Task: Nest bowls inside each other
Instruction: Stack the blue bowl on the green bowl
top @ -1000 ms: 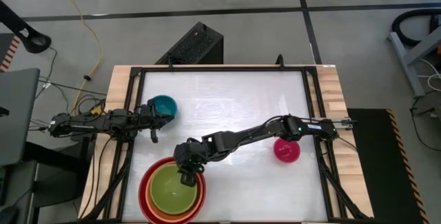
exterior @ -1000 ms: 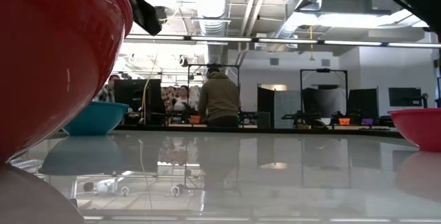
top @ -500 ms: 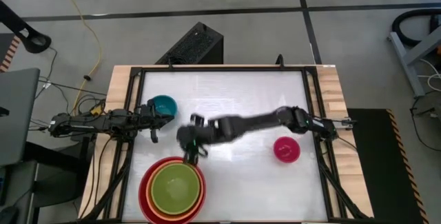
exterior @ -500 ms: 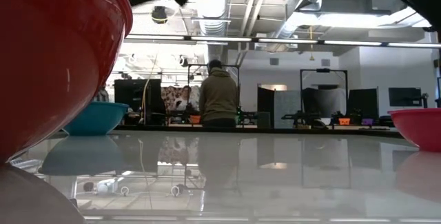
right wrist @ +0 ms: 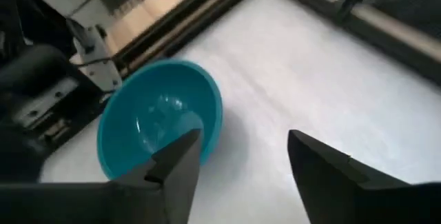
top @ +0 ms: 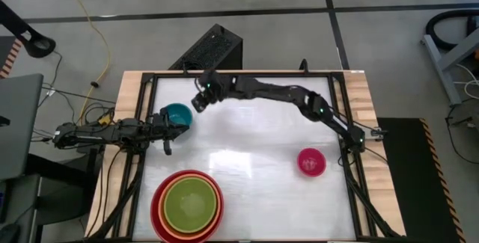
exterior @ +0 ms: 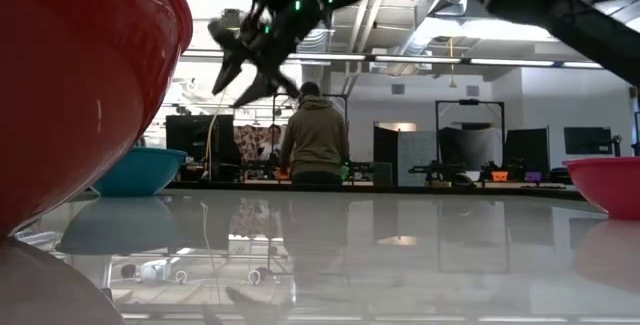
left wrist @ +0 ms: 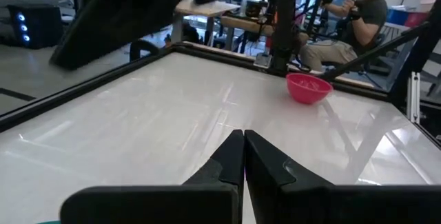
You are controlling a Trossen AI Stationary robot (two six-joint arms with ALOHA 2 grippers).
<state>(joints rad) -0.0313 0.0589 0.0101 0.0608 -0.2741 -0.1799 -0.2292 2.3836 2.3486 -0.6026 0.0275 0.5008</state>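
Note:
A lime green bowl point(top: 189, 202) sits inside an orange bowl point(top: 216, 211), which sits inside the big red bowl point(top: 155, 205) at the table's near left. The small teal bowl point(top: 178, 114) stands on its base at the left side. The pink bowl point(top: 311, 161) stands on its base at the right. My right gripper point(top: 200, 99) hovers open in the air just beyond the teal bowl point(right wrist: 151, 124), tilted down toward it, with nothing between its fingers point(right wrist: 179, 158). My left gripper point(left wrist: 242, 155) rests shut at the left edge, beside the teal bowl.
A black frame point(top: 232, 75) rims the white table top. Bare table lies between the stack and the pink bowl point(left wrist: 308, 87). In the low view the red bowl point(exterior: 80, 85) fills the left foreground. A person point(exterior: 315, 140) stands in the room beyond the table.
My right gripper has swung from over the far rim of the stacked bowls toward the table's far edge, ending beside the teal bowl, and has rolled on the way. The stack and the other bowls have stayed where they were.

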